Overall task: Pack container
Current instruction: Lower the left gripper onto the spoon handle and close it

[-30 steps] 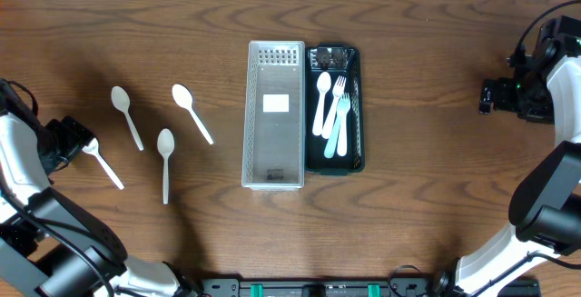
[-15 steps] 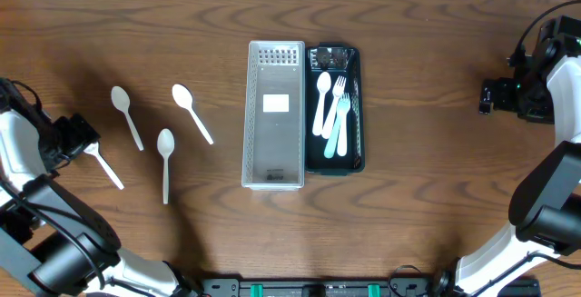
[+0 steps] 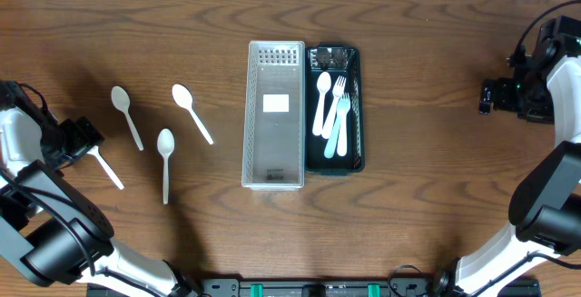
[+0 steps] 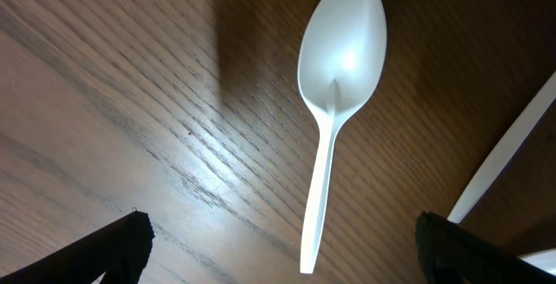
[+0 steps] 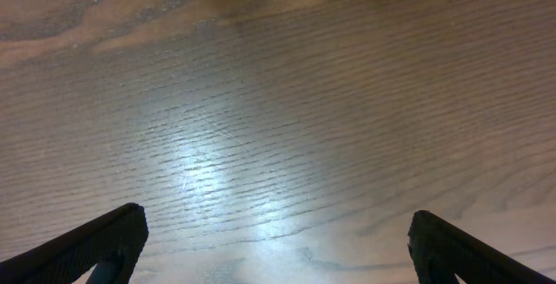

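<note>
Currently: left gripper (image 3: 82, 137) spread wide, empty, near left table edge, over bowl end of white spoon (image 3: 109, 172). Loose spoons (image 3: 164, 156), three, lie between it and clear basket (image 3: 275, 129) mid-table. Dark tray (image 3: 357, 156) touching basket's right side holds cutlery (image 3: 332, 106). Right gripper (image 3: 490, 95) spread wide, empty, near right edge.

you see a dark wooden worktop (image 3: 408, 215): four white spoons (image 3: 127, 115) (image 3: 192, 112) (image 3: 165, 161) (image 3: 103, 165) loose at left; mid-worktop a pale slotted bin (image 3: 275, 143) touches a dark tray (image 3: 360, 106).
</note>
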`<state>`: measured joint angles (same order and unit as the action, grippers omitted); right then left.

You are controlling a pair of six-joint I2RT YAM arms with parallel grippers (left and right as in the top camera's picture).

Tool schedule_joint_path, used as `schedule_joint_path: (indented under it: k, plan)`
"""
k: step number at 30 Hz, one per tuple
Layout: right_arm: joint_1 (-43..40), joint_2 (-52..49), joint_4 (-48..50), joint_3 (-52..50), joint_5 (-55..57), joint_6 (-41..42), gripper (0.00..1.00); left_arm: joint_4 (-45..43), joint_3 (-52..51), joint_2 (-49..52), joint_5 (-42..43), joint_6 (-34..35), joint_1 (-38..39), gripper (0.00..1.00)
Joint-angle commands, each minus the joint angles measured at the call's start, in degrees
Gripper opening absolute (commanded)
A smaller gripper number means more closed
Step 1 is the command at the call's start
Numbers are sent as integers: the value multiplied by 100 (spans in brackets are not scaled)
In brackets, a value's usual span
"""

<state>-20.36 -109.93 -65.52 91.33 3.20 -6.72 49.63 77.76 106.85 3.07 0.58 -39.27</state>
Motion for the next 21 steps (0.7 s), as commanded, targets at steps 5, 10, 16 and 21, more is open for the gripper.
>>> schedule_joint_path:
  k: [5, 10, 16, 21]
  plan:
    - [-24, 11, -2, -7, -20, -63, 99, -116, -308, 125, 39, -98, -20, 98]
    - [-24, 11, -2, -7, -20, -66, 99, -116, -352, 251, 39, -101, -20, 98]
    - [-24, 11, -2, -7, -20, -66, 99, -153, -354, 435, 44, -98, -20, 98]
    - [-24, 11, -2, -7, -20, -66, 99, -199, -356, 621, 105, -98, -20, 98]
